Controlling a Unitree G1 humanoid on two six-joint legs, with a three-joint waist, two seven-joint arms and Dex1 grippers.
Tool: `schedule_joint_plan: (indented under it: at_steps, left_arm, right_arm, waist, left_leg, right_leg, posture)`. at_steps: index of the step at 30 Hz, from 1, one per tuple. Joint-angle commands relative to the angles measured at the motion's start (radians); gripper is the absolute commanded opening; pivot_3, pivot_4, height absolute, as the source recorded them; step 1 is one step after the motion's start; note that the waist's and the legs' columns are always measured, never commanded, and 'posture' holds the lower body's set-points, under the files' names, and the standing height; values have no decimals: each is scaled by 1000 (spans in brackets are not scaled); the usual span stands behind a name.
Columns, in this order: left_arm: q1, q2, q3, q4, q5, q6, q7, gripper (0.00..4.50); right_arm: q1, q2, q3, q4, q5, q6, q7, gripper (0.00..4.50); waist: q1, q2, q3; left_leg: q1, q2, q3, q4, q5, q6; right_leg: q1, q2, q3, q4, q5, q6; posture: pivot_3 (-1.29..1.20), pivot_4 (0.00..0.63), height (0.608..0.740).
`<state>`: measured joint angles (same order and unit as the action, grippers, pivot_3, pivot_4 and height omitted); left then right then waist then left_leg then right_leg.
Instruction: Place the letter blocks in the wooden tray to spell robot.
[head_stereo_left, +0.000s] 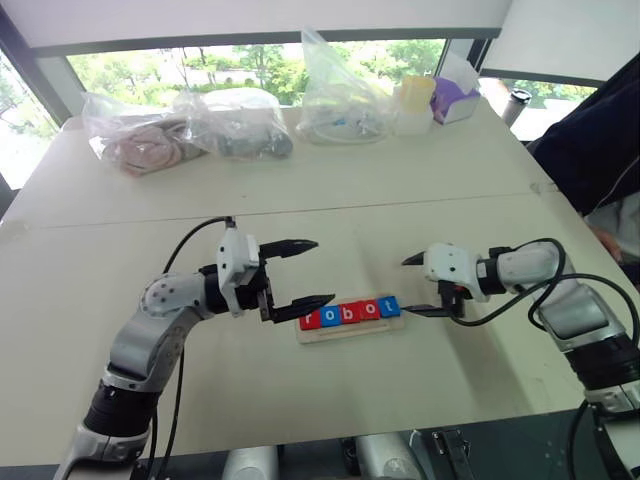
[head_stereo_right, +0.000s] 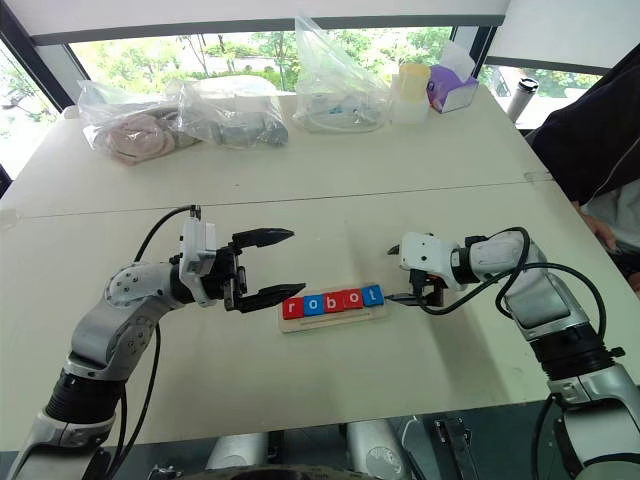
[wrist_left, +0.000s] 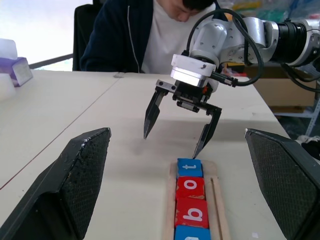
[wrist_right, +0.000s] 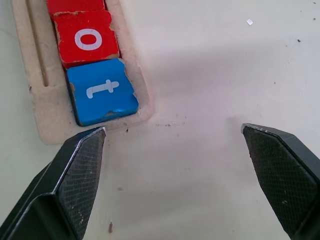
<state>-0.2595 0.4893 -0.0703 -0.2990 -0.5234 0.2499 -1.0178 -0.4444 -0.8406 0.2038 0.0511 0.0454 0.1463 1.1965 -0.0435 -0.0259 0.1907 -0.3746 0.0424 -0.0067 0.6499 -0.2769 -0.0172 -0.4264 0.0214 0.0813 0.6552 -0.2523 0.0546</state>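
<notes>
So the blocks (head_stereo_left: 350, 312) sit lined up in the tray (head_stereo_left: 350, 331) near the table's (head_stereo_left: 300, 210) front edge, spelling robot; left gripper (head_stereo_left: 305, 272) and right gripper (head_stereo_left: 418, 286) flank its ends, jaws spread, holding nothing.

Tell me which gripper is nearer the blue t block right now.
Right. The right gripper hangs open just off the tray end beside the blue t block; the left gripper is open at the opposite end, by the r.

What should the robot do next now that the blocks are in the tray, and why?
Probably draw the open right gripper back from the tray's end. All five letter blocks already sit in the wooden tray, reading robot, and both grippers are empty, the left gripper too.
</notes>
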Motion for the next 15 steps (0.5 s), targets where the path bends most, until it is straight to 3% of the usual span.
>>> schedule_joint_plan:
  at_steps: [1, 9, 15]
  left_arm:
    - [0, 11, 8, -43, -3, 1, 10, 4500]
    - [27, 97, 36, -64, -1, 77, 27, 4500]
    - [102, 195, 90, -100, -25, 119, 8, 4500]
  right_arm:
    - [-10, -7, -18, -41, 16, 9, 10, 4477]
    - [105, -101, -122, -187, 98, 122, 31, 4477]
    - [227, -132, -257, -401, 253, 323, 4, 4477]
  waist:
    - [0, 0, 0]
    - [1, 0, 0]
    - [-1, 0, 0]
  left_leg:
    - [0, 0, 0, 0, 0, 0]
    - [0, 0, 0, 0, 0, 0]
    - [1, 1, 0, 0, 0, 0]
  right_leg:
    - [0, 0, 0, 0, 0, 0]
    - [0, 0, 0, 0, 0, 0]
    - [0, 0, 0, 0, -1, 2]
  posture:
    - [0, 150, 740]
    - [0, 150, 740]
    - [0, 150, 740]
